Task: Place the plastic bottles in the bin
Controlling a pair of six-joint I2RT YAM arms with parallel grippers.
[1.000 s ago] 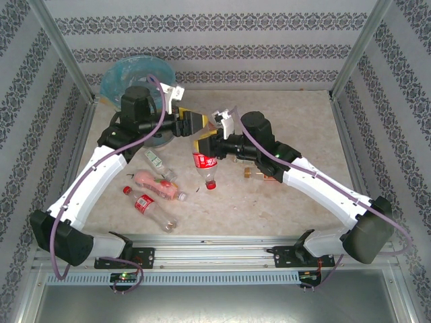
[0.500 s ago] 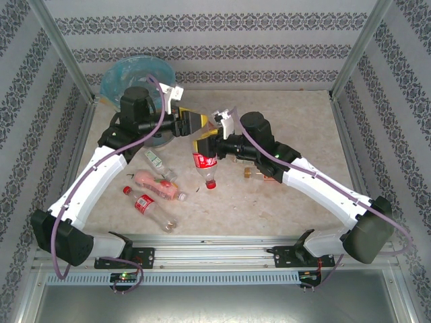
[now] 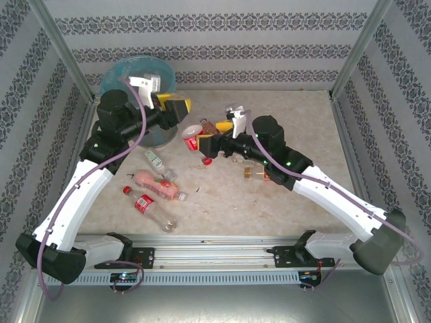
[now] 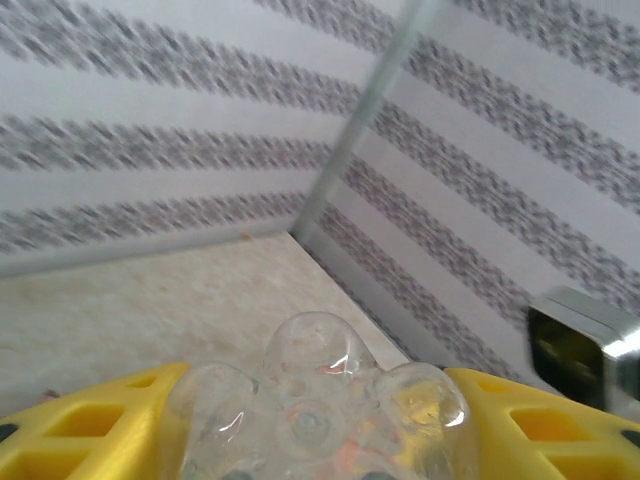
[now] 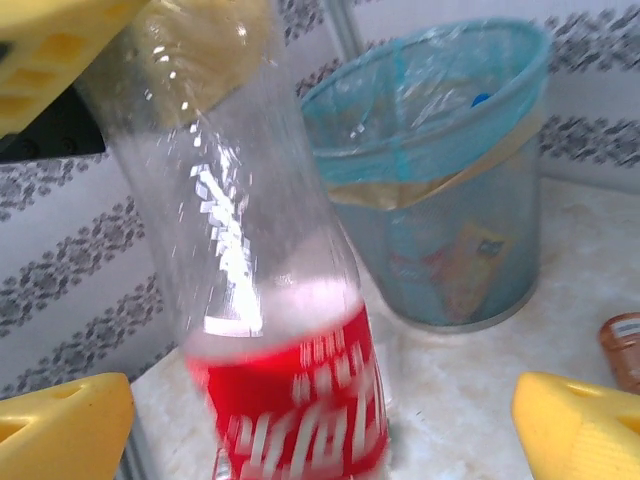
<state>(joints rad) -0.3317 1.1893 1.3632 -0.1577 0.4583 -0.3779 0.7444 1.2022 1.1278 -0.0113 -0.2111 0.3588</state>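
Your left gripper [image 4: 312, 440] is pinching a clear bottle [image 5: 285, 410] with a red label by its base. On the left wrist view the lobed bottom sits squeezed between the two yellow fingers [image 4: 80, 430]. From the right wrist you see the same bottle tilted, with its clear end up under a yellow finger of the left gripper and its red label lower down. Your right gripper [image 5: 318, 435] is spread wide. Its two yellow fingertips stand well out to either side of the label, apart from it, so it grips nothing. In the top view the bottle hangs above the table [image 3: 236, 202] between the two grippers, just to the right of the bin [image 5: 430, 160] and not over its mouth. The bin stands upright in the far left corner, and your left arm reaches along its near side. Blurred coloured shapes show through its wall, but you cannot tell what they are. Other bottles lie on the table near your left arm. There is a pink bottle [image 3: 156, 183], a red-labelled bottle [image 3: 145, 204] just nearer than it, and a small clear bottle [image 3: 155, 159] farther in. One more small bottle [image 3: 252, 173] lies beside your right forearm, too small to make out.
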